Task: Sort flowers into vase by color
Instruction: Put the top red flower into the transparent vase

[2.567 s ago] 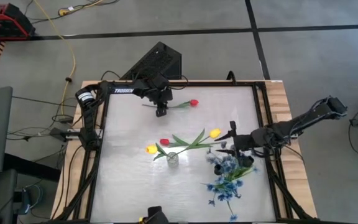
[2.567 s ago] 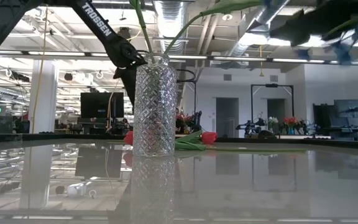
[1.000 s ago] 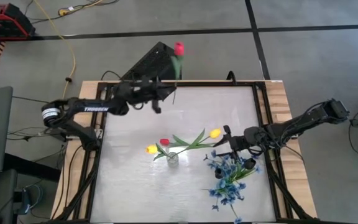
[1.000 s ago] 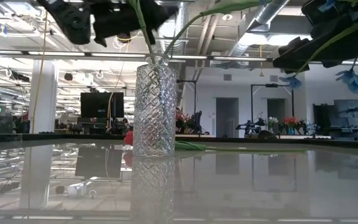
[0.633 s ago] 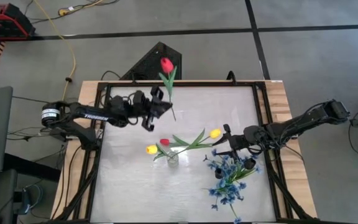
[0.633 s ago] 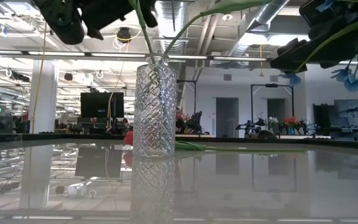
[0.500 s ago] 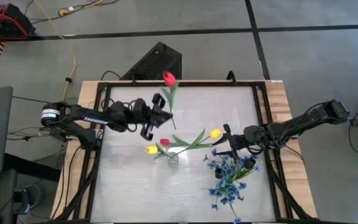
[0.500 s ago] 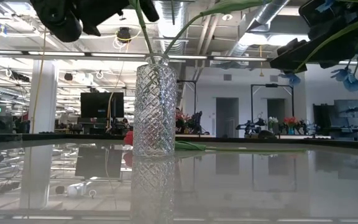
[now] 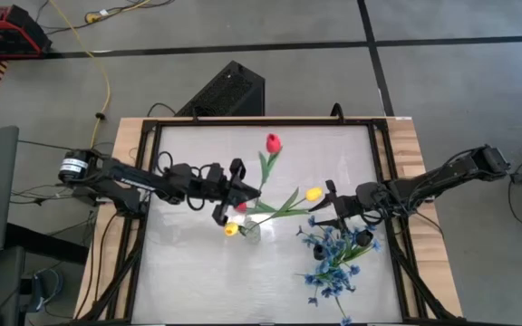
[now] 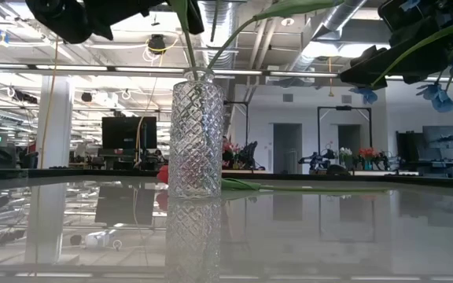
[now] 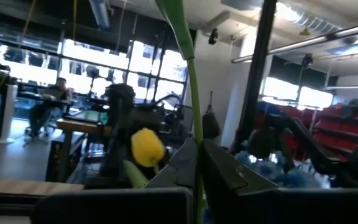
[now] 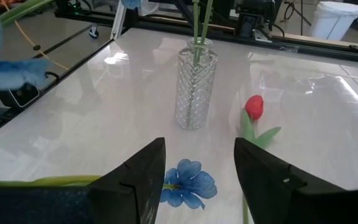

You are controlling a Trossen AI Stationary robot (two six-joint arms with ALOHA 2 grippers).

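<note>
Since the earlier frames the left gripper (image 9: 234, 192) has carried its red tulip (image 9: 273, 142) from the table's top edge toward centre frame, jaws clamped on the stem. The stem slants up-right from the jaws; the glass vase (image 9: 251, 230) sits just below-right. Its yellow tulips (image 9: 313, 193) spread apart from the mouth. The right gripper (image 9: 332, 215), jaws spread, hangs over the blue sprays (image 9: 332, 258).

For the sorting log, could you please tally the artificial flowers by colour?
Red artificial tulips: 2
Yellow artificial tulips: 2
Bushy blue blossom spray: 1 bunch; its stems cannot be counted separately
Total: 5
</note>
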